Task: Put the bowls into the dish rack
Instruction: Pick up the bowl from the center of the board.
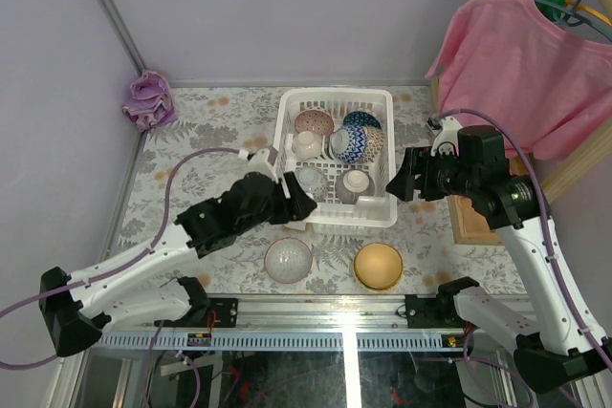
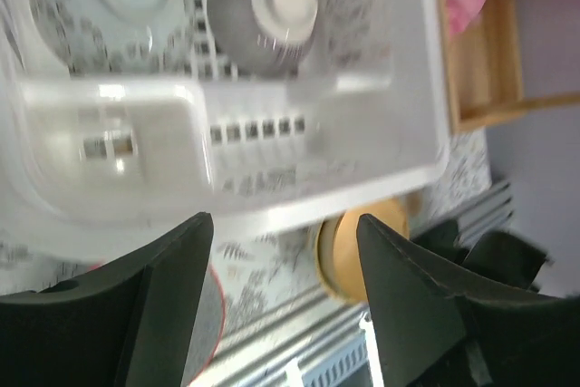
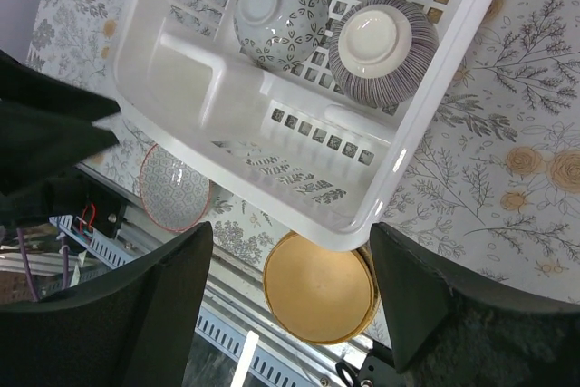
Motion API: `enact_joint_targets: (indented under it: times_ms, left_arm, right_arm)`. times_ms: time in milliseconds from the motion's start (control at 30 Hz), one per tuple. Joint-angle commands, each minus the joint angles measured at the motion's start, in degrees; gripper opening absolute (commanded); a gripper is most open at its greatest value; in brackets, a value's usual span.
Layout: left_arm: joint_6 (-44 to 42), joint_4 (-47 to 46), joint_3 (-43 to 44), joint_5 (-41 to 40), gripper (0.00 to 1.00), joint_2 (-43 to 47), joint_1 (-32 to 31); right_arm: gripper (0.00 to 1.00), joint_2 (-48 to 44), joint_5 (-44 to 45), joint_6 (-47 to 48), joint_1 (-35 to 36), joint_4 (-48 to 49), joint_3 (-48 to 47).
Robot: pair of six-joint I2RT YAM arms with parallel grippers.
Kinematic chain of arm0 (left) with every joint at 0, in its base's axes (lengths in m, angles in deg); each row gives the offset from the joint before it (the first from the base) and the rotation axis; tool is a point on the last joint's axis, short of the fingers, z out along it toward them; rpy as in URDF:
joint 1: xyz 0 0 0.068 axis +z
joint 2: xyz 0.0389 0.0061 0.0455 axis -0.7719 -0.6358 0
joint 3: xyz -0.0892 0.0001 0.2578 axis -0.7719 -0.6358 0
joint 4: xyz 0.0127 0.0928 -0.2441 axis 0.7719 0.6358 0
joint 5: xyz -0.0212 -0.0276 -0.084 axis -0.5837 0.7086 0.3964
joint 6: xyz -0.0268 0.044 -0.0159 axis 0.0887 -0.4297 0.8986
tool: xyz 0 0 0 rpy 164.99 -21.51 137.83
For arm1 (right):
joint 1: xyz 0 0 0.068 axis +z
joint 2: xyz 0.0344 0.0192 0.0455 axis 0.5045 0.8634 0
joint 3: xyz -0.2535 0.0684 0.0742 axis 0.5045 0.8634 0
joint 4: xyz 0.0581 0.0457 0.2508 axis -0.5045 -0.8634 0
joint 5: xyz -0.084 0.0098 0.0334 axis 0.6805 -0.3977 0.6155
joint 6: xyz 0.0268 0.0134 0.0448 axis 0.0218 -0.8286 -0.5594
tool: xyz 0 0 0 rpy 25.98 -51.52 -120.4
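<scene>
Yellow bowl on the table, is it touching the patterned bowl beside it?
Apart. The top view shows bare tablecloth between the yellow bowl and the patterned bowl.

A mock home corner inside a lab booth

I work at a floral-clothed table (image 1: 191,136) walled by plain panels (image 1: 287,7) on an aluminium post (image 1: 107,9), with a pink shirt (image 1: 521,74) hanging nearby and a dish rack (image 1: 335,95) before me.

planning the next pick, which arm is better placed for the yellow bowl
Right, likely. The yellow bowl sits by the rack at its near right corner, closest to the right gripper, which is open and empty. The left gripper, also open, is nearer the grey bowl.
</scene>
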Motion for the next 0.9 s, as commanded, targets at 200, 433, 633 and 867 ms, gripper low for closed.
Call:
enact_joint_targets:
  times_ms: [200,433,633,867]
  left_arm:
    - [8.25,10.76,-6.02,-6.89,0.64,-2.16,-16.79]
    - [11.05,12.64,-7.44,-10.42,0.64,-6.21,-22.29]
    - [10.35,11.63,-6.91,-10.84,0.64,-11.50,-22.58]
    - [9.88,9.11,-5.92,-9.20,0.61,-15.84,-23.21]
  right_arm:
    - [0.77,-1.16,-1.87,-3.62,-0.32,-1.39,-1.20]
    - [0.78,-2.02,-2.36,-4.35,-0.36,-0.53,0.46]
    - [0.78,-2.00,-3.02,-4.38,-0.32,0.34,1.88]
    - [0.78,-2.05,-3.53,-4.12,-0.31,1.08,2.65]
